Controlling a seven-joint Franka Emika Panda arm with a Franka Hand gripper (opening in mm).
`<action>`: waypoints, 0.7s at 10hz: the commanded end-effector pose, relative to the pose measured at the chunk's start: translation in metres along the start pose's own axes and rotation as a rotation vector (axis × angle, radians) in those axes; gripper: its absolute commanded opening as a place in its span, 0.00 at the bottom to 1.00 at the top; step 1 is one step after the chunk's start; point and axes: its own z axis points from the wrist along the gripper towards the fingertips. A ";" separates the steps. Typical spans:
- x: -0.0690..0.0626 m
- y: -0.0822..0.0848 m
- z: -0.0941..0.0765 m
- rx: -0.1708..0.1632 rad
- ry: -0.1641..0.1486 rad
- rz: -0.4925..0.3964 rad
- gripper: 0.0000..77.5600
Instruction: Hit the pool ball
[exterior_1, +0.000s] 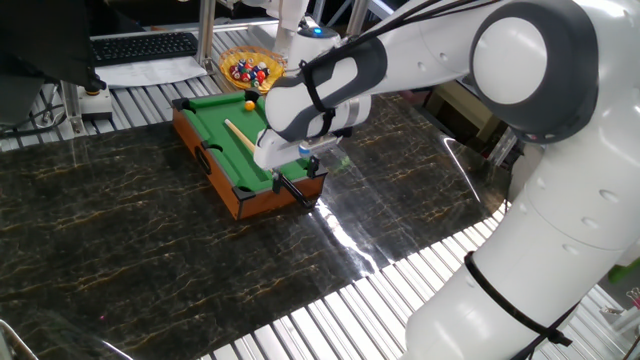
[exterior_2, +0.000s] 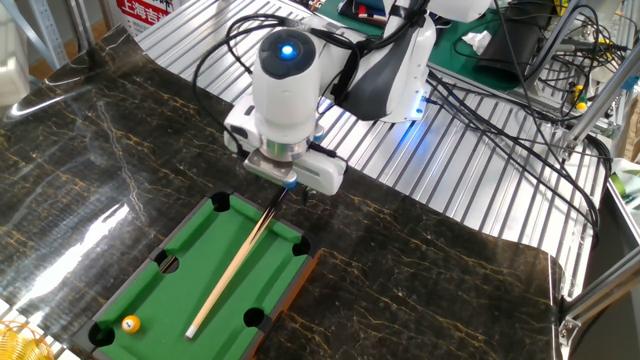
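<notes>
Seen from two sides of a dark marbled table (exterior_1: 120, 230): a miniature pool table (exterior_2: 215, 262) with green felt and wooden walls. Poised over its near short rail, a white Franka gripper (exterior_2: 283, 186), open at the butt end of the wooden cue stick (exterior_2: 229, 281). Laid lengthwise along the felt, tip short of the far end. Near the far corner pocket of the pool table, well apart from the cue tip, the small orange pool ball (exterior_2: 130, 324), also visible at (exterior_1: 250, 104). Just beyond the pool table's far rail, a yellow basket (exterior_1: 250, 70) of multicoloured balls.
</notes>
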 end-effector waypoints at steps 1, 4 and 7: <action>0.012 0.004 0.008 -0.004 -0.012 0.005 1.00; 0.016 0.002 0.011 0.000 -0.035 0.013 1.00; 0.016 0.002 0.011 0.009 -0.032 0.014 1.00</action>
